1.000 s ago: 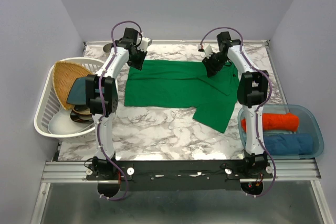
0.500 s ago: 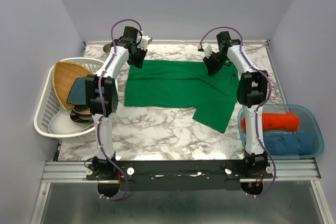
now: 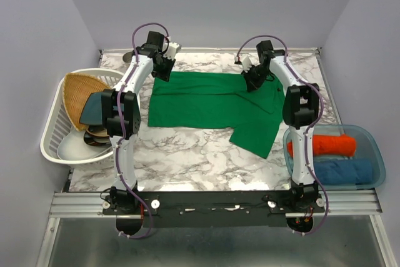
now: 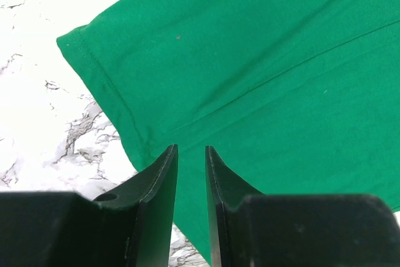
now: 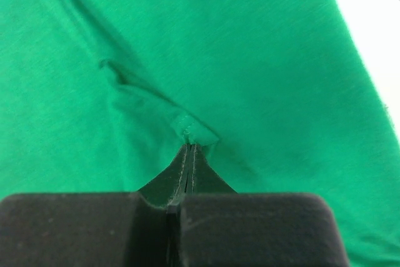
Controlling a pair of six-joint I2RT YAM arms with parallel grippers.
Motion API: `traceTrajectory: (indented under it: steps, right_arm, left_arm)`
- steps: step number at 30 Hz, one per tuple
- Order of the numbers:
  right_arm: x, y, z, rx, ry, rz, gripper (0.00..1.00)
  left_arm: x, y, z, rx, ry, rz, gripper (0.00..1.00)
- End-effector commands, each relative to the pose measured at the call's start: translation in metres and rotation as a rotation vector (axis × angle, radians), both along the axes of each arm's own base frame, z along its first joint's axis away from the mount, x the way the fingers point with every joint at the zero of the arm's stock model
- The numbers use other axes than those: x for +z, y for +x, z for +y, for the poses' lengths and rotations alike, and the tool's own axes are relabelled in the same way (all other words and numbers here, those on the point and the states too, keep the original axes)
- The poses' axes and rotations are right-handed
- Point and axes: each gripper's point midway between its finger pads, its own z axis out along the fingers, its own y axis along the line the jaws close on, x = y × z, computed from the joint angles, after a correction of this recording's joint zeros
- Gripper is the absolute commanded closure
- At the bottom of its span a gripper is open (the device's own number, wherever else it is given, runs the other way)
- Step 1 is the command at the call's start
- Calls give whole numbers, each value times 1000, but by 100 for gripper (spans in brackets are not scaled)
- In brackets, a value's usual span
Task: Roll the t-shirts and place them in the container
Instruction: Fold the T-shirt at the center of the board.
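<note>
- right gripper [image 5: 189, 149] was clamped tight, pinching a little fold of the green shirt [image 5: 187, 48]
- left gripper [image 4: 190, 149] sat over that shirt's hem, fingers slightly apart

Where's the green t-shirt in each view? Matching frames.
Top external: green t-shirt spread mid-table, toward the far edge.
Left wrist: shirt fills centre and right; hemmed corner upper left.
Right wrist: shirt fills nearly everything; fold pinched by right end effector.
Shared landmark: marble table, left in left wrist, top right in right wrist.
</note>
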Motion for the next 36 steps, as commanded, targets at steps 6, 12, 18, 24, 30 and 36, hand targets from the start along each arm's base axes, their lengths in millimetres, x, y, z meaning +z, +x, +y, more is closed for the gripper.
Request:
traceTrajectory:
  steps: [6, 12, 18, 24, 30, 36]
  right_arm:
    - [64, -32, 37, 23, 117, -31, 100]
    - [59, -71, 66, 43, 124, 51, 96]
    - [56, -120, 94, 28, 107, 140, 64]
    - [91, -119, 94, 7, 115, 55, 63]
    - [74, -61, 44, -120, 15, -26, 69]
    - [63, -5, -31, -271, -160, -148, 81]
  left_arm:
    - [1, -9, -7, -24, -30, 18, 67]
    - [-1, -13, -6, -33, -29, 19, 67]
    - [-8, -20, -2, -45, -16, 17, 66]
    - [-8, -18, -1, -44, -17, 6, 65]
    - [-20, -11, 3, -25, 10, 31, 65]
    - [-37, -6, 18, -40, 100, 42, 65]
